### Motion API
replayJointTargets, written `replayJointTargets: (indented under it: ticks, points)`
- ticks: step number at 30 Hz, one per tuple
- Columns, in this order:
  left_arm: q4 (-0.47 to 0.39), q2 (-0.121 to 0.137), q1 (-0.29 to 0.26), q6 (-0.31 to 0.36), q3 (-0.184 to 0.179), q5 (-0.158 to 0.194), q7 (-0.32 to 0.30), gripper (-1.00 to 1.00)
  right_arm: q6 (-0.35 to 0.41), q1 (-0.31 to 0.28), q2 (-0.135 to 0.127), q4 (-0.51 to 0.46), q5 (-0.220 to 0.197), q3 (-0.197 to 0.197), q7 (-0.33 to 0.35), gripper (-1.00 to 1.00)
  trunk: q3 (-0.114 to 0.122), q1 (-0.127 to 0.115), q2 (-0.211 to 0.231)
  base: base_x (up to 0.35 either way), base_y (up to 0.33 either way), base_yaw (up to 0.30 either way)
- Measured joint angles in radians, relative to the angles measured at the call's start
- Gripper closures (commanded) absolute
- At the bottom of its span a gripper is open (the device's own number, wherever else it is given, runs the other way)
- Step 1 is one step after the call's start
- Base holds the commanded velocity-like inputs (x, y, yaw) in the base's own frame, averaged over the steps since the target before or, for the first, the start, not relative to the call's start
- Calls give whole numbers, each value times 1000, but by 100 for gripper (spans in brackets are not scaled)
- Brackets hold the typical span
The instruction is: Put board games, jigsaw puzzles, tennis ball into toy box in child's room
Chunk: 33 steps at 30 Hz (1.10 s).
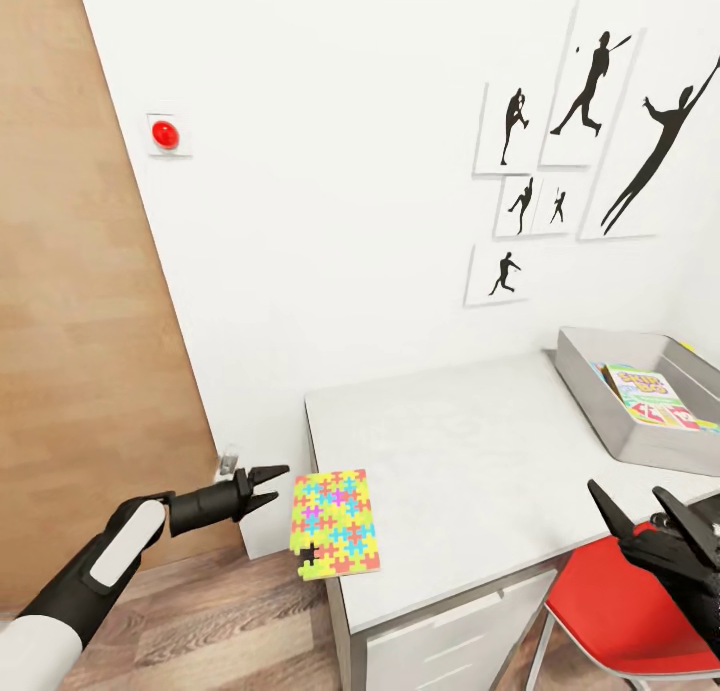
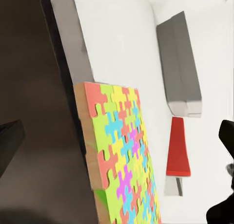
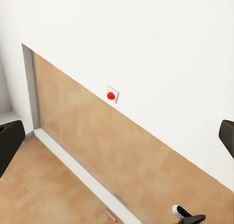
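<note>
Jigsaw puzzle (image 1: 335, 524) just beside open L end effector (image 1: 276, 487), apart.

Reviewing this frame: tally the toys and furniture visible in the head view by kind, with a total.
Jigsaw puzzle: 1
Board game, inside the toy box: 1
Toy box: 1
Table: 1
Red chair: 1
Total: 5

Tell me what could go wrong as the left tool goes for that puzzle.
1. The puzzle overhangs the table edge; a nudge from the open left tool could tip it onto the floor.
2. It lies flat and thin, so the fingers may slide over rather than grip.
3. The box sits far across the table, a long carry.
</note>
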Motion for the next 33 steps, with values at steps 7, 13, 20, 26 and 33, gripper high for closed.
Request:
replayJointTargets:
  ticks: [7,13,20,26,33]
  points:
    - [6,8,3,9,0,10,2,-100,14,4,-4,36,9,-9,39,-100,0,0,0,-21,0,0]
    - [6,15,3,9,0,7,1,-100,13,5,-5,70,12,-10,44,-100,0,0,0,-64,70,0]
    - [6,18,3,8,1,7,1,-100,11,4,-4,109,14,-9,42,-100,0,0,0,-46,84,0]
    - [8,37,3,6,4,8,1,-100,-20,5,-3,142,15,-4,41,-100,0,0,0,-25,76,0]
    - [8,67,3,0,7,9,6,-100,-31,5,8,148,71,0,-12,-100,0,0,0,-1,78,0]
